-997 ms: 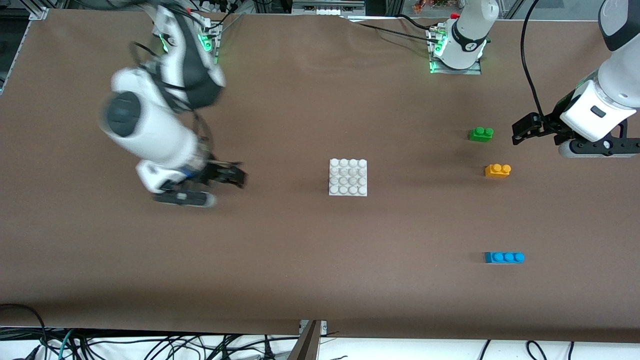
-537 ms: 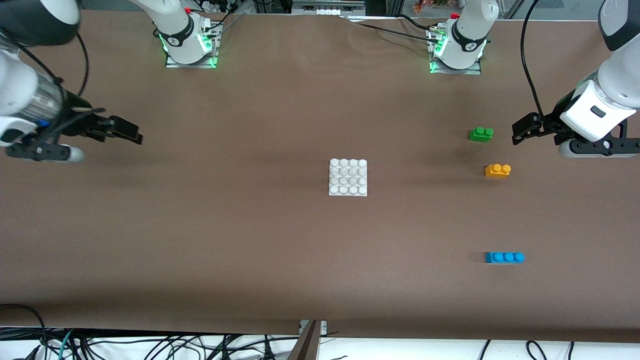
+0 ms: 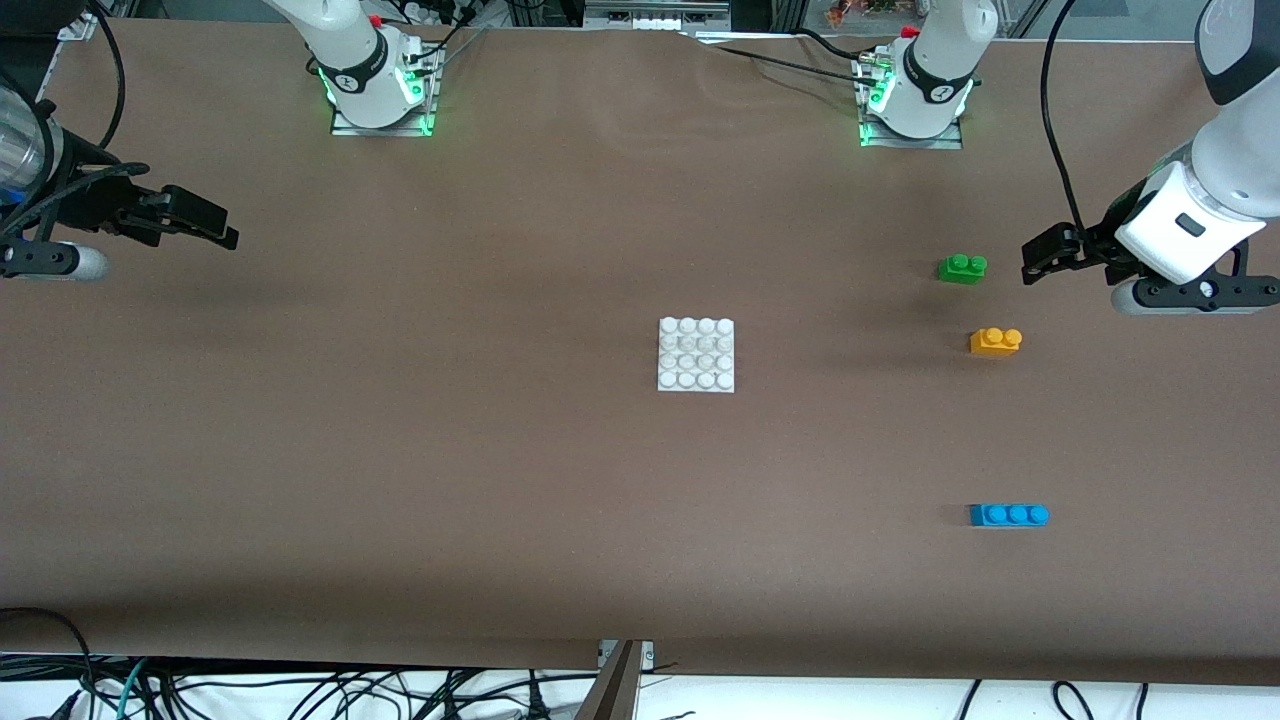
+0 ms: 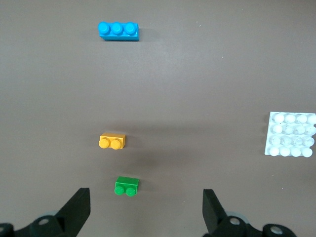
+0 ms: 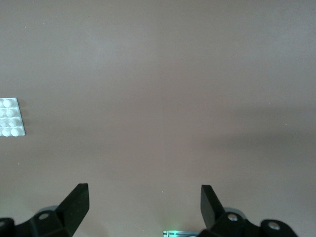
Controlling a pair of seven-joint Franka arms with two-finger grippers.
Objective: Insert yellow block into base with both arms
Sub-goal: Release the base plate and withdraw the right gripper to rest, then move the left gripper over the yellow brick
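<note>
The yellow block (image 3: pixel 995 341) lies on the brown table, toward the left arm's end from the white studded base (image 3: pixel 696 354). My left gripper (image 3: pixel 1036 262) is open and empty, over the table just past the green brick toward the left arm's end. Its wrist view shows the yellow block (image 4: pixel 112 141), the base (image 4: pixel 291 134) and the open left gripper (image 4: pixel 145 205). My right gripper (image 3: pixel 218 226) is open and empty over the right arm's end of the table. In its wrist view the right gripper (image 5: pixel 143 200) has bare table below it, and the base (image 5: pixel 11 117) shows at the edge.
A green two-stud brick (image 3: pixel 962 268) lies a little farther from the front camera than the yellow block and also shows in the left wrist view (image 4: pixel 127 186). A blue three-stud brick (image 3: pixel 1009 514) lies nearer the camera and shows there too (image 4: pixel 118 30).
The right arm has swung away from beside the base out to the right arm's end of the table. The left gripper has shifted only slightly. The bricks and base have not moved.
</note>
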